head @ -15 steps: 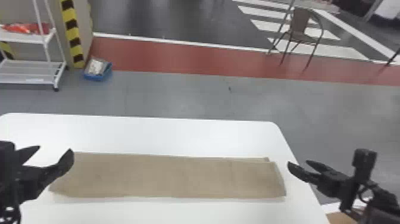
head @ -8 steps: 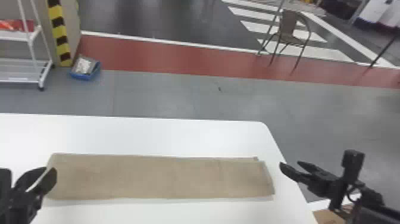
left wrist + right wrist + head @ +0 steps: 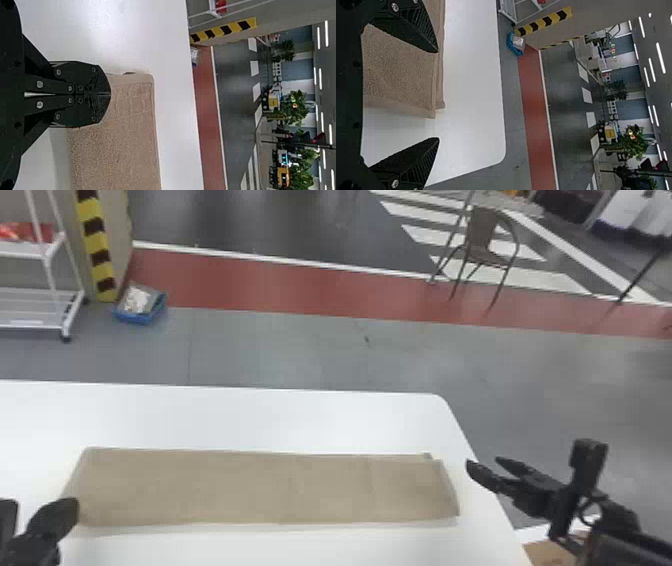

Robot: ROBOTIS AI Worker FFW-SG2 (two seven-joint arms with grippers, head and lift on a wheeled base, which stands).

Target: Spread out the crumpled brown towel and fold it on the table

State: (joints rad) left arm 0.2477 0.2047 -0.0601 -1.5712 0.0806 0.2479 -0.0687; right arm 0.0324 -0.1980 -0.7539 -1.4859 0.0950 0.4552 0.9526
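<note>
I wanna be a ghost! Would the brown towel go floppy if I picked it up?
Probably floppy, since the brown towel is cloth. It might feel fairly light, because its layers look thin. They may slide apart: their edges don't line up.

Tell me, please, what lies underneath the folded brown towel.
The towel lies on the white table, which shows along the towel's near and far edges. At its far right corner, a lower layer peeks out. Whatever lies directly beneath is covered.

Head view high, wrist views close, same table
</note>
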